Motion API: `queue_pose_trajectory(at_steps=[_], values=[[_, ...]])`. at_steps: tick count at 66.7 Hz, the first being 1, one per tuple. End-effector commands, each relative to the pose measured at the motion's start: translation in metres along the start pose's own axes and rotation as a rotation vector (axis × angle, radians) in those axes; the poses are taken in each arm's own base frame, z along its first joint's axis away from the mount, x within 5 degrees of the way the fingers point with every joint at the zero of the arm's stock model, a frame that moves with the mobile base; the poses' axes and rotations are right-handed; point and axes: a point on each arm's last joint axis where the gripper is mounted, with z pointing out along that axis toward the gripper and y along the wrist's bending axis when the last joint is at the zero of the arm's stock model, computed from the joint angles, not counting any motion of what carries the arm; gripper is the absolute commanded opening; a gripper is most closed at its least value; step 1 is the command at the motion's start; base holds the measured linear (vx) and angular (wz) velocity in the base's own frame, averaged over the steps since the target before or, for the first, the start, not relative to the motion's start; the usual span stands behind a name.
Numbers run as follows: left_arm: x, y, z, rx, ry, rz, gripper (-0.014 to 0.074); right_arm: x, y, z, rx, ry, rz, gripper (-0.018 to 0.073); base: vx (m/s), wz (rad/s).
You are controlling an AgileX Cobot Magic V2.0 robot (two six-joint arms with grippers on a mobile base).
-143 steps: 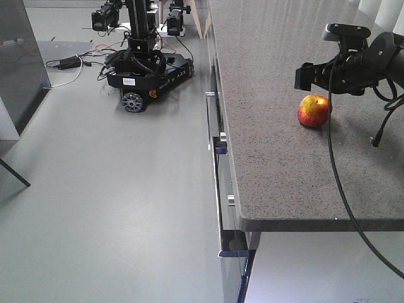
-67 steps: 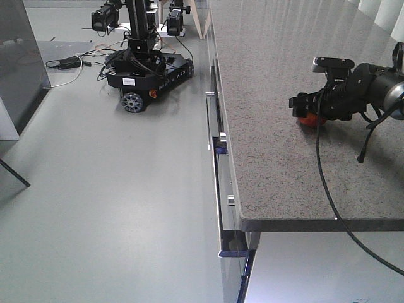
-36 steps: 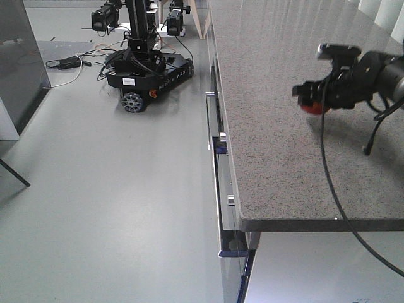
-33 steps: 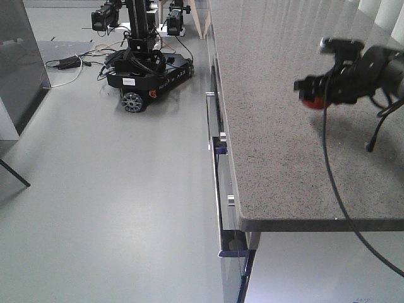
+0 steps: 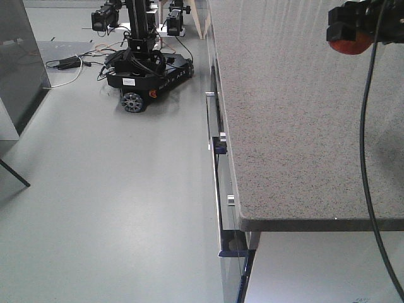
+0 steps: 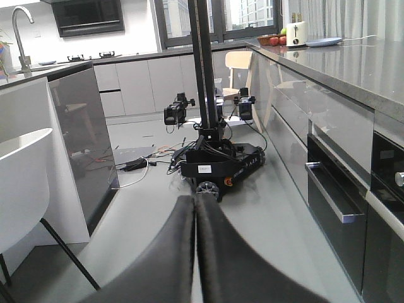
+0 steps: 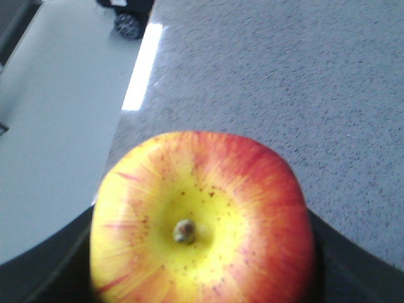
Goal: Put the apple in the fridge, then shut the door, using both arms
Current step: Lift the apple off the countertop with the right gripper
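The apple (image 5: 351, 45), red with a yellow top and a brown stem, hangs in the air above the far right of the grey speckled counter (image 5: 290, 126). My right gripper (image 5: 346, 30) is shut on it. In the right wrist view the apple (image 7: 202, 214) fills the lower half, with a dark finger (image 7: 50, 271) on each side and the counter top far below. My left gripper (image 6: 194, 211) is shut with nothing between its fingers, pointing along the floor. The fridge and its door are out of view.
A black wheeled robot with a mast (image 5: 148, 63) stands on the floor beside the counter, with cables (image 5: 69, 63) trailing left. A dark grey cabinet (image 5: 19, 57) stands at the left, a white chair (image 6: 22, 183) before it. Drawer handles (image 5: 218, 142) line the counter front.
My right gripper came down over the apple on the counter, shut on it and lifted it up and away to the top right. The counter where it lay is now bare.
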Motion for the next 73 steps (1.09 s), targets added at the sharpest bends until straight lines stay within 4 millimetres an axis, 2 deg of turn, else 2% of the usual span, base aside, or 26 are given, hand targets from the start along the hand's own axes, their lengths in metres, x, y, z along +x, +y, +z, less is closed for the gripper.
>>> queue_pose_trajectory(at_steps=[1, 18, 47, 61, 70, 73], values=[[0.002, -0.002, 0.000, 0.014, -0.057, -0.011, -0.0006, -0.017, 0.012, -0.057, -0.031, -0.129, -0.051, 0.0078, 0.00, 0.00], [0.002, -0.002, 0.000, 0.014, -0.057, -0.011, -0.0006, -0.010, 0.039, -0.132, -0.183, -0.163, -0.101, 0.0078, 0.00, 0.00], [0.002, -0.002, 0.000, 0.014, -0.057, -0.011, -0.0006, 0.012, 0.063, -0.232, -0.230, -0.272, -0.213, 0.0078, 0.00, 0.00], [0.002, -0.002, 0.000, 0.014, -0.057, -0.011, -0.0006, 0.048, 0.075, -0.285, -0.238, -0.293, -0.253, 0.0078, 0.00, 0.00], [0.002, -0.002, 0.000, 0.014, -0.057, -0.011, -0.0006, 0.088, 0.075, -0.296, -0.210, -0.327, -0.229, 0.0078, 0.00, 0.00], [0.002, -0.002, 0.000, 0.014, -0.057, -0.011, -0.0006, 0.101, 0.074, -0.292, -0.207, -0.321, -0.215, 0.0078, 0.00, 0.00]])
